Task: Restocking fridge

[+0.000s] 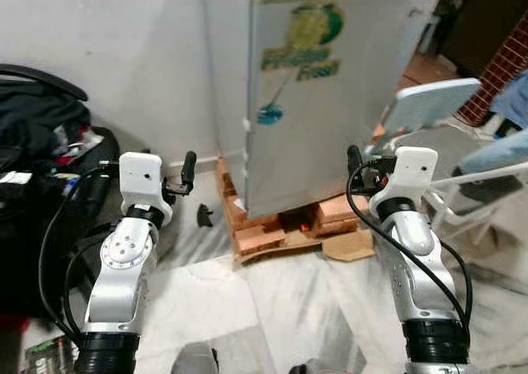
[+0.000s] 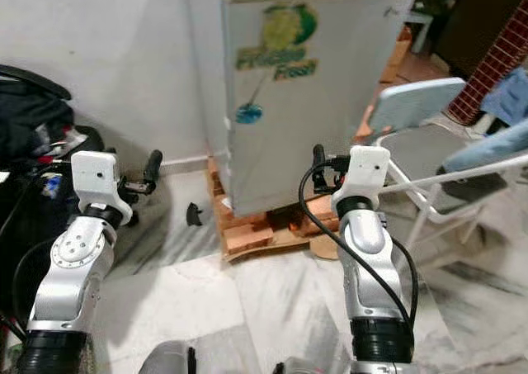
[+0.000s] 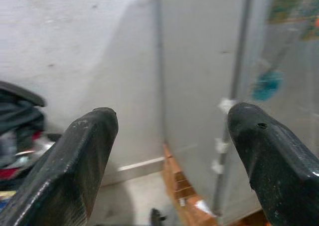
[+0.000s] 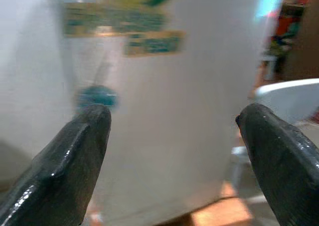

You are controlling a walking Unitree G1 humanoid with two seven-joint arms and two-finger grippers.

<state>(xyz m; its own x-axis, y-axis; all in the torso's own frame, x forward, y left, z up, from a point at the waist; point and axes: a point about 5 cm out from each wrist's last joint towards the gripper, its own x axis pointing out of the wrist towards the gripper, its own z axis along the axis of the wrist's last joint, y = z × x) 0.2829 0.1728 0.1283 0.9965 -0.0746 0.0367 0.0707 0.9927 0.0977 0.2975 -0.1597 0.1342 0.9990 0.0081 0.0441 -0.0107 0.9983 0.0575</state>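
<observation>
The left gripper [image 3: 169, 151] has its 2 black, glossy, blunt-tipped fingers spread wide with nothing between them; in the left eye view it sits at centre left, raised in front of the grey wall. The right gripper [image 4: 172, 146] is likewise parted and empty, its 2 fingers framing the fridge door in the right wrist view; in the left eye view it sits at centre right, just beside the door's lower right corner. Both are carried on 2 silver jointed arms with white wrist blocks and looping black cables.

The 1 fridge [image 1: 330, 101], a smooth pale-grey box with its door closed, fills the upper centre. The door bears 2 stickers: 1 green-and-yellow label near the top and 1 small teal round one lower left. The fridge stands on a stack of orange-brown bricks [image 1: 264, 229] with a torn cardboard piece at the lower right.

At the right edge stands 1 white folding chair [image 1: 433, 101] with a thin tubular frame. At the left edge lies a heap of black bags [image 1: 37, 126]. The floor is glossy veined marble.
</observation>
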